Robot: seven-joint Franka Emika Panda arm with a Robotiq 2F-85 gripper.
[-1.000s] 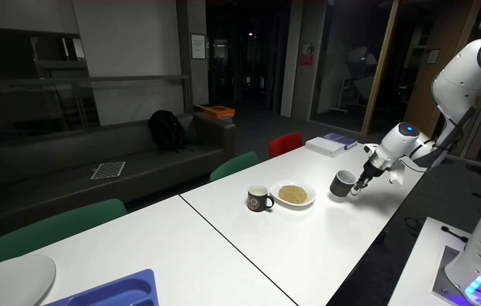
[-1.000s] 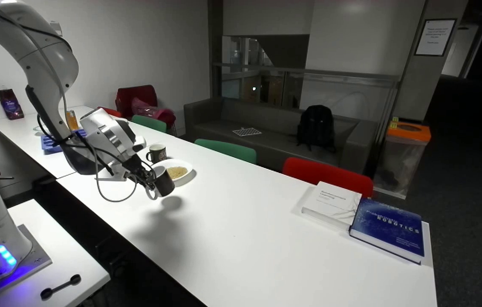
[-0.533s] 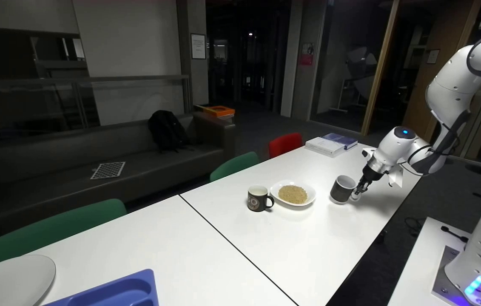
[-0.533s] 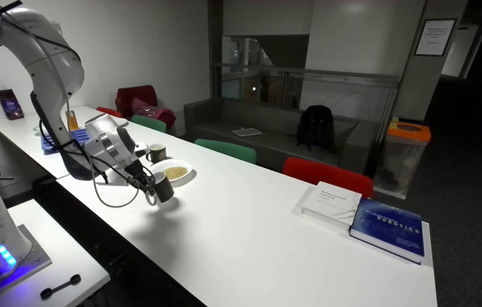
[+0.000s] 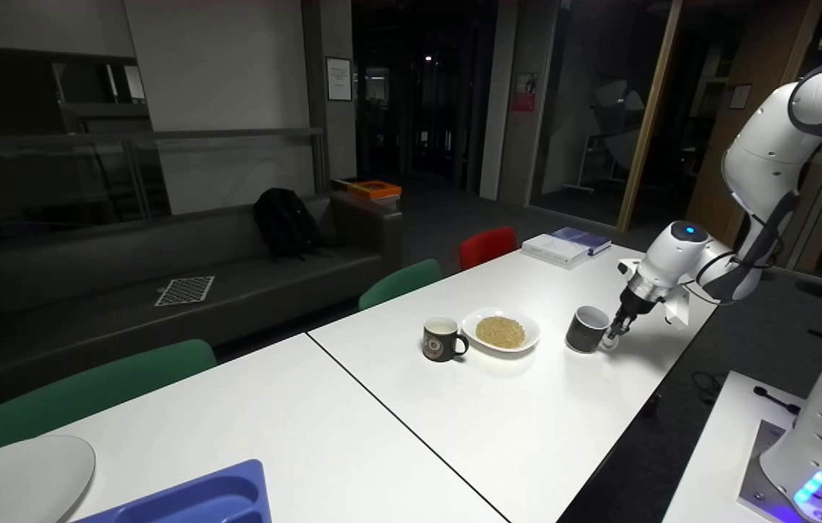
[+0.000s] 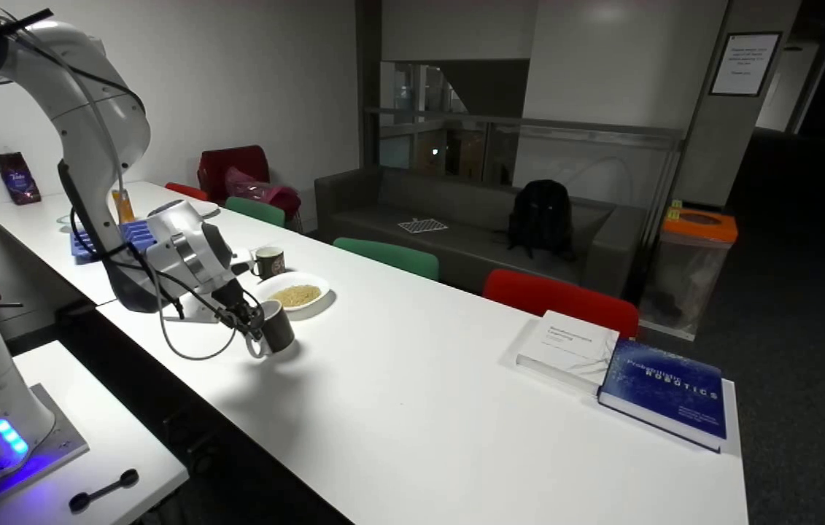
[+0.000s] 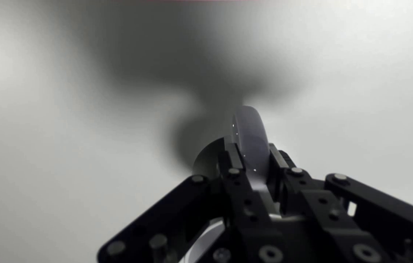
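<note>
Evidently the jaws were closed on the white handle [image 7: 253, 146] of a dark grey mug [image 6: 279, 329], pinching it from both sides. The mug leaned slightly in an exterior view; whether it touched the surface [image 5: 454, 421] could not be told. Near it stood a shallow white bowl [image 5: 532, 333] of tan grains [image 5: 500, 332], with a printed mug [image 5: 440, 341] just beside.

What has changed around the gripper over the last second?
The gripper and the mug it holds have come down toward the table, lower in both exterior views; whether the mug touches the table is unclear. Nothing was taken hold of or let go: the gripper stays shut on the handle. The other mug, the dish of grain, the white book and the blue book have not moved.
</note>
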